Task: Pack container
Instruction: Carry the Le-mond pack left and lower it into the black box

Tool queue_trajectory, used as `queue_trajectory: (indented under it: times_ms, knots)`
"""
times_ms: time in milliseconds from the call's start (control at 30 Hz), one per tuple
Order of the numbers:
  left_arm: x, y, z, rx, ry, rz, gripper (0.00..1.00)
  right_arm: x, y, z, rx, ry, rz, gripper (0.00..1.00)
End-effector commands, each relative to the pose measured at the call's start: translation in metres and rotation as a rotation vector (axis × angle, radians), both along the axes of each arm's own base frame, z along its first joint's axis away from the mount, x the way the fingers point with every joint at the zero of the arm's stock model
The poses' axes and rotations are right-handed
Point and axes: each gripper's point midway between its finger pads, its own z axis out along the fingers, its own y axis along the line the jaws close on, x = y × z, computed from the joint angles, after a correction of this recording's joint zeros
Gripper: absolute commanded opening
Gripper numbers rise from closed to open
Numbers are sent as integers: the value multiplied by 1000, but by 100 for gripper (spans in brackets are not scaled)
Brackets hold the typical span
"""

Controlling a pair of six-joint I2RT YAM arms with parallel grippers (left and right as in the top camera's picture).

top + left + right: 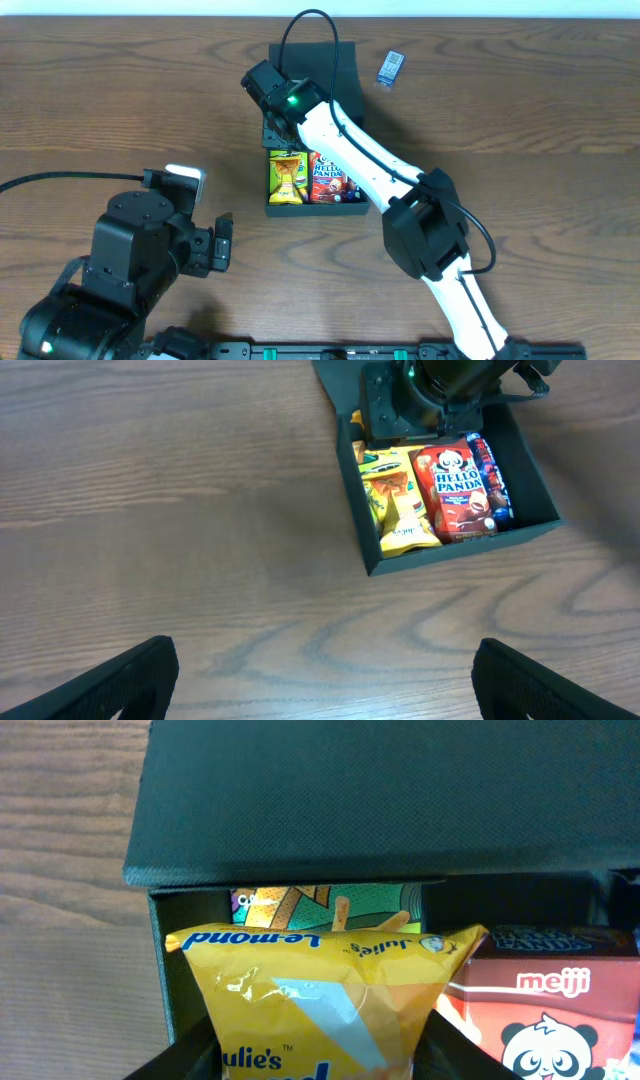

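Note:
The matte black container [345,211] sits at mid-table with its flap lid [340,65] standing open behind it. Inside lie a yellow Julie's packet [287,177] and a red Hello Panda box [328,178], side by side. My right gripper [272,128] reaches into the back of the container. In the right wrist view its fingers press both sides of the yellow packet [330,980], under the lid [350,800]. A green and orange packet [330,905] shows behind it. My left gripper [325,680] stands wide open above bare wood, in front of the container [455,550].
A small blue packet [390,67] lies on the table to the right of the lid. Another blue packet [490,475] is wedged along the container's right wall beside the Hello Panda box [455,490]. The right arm crosses above the container's right side.

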Motion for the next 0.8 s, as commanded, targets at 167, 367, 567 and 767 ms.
queue_trajectory:
  times_ms: [167, 367, 567, 767]
  knots:
    - [0, 2, -1, 6, 3, 11, 95, -1, -4, -11, -33, 10, -13, 62]
    - [0, 2, -1, 6, 3, 11, 95, -1, -6, -10, -34, 11, -15, 63]
    - [0, 2, -1, 5, 4, 11, 95, -2, -13, 17, -29, -6, 1, 66]
    - [0, 2, -1, 6, 3, 11, 95, 2, -18, 69, 24, -86, 23, 69]
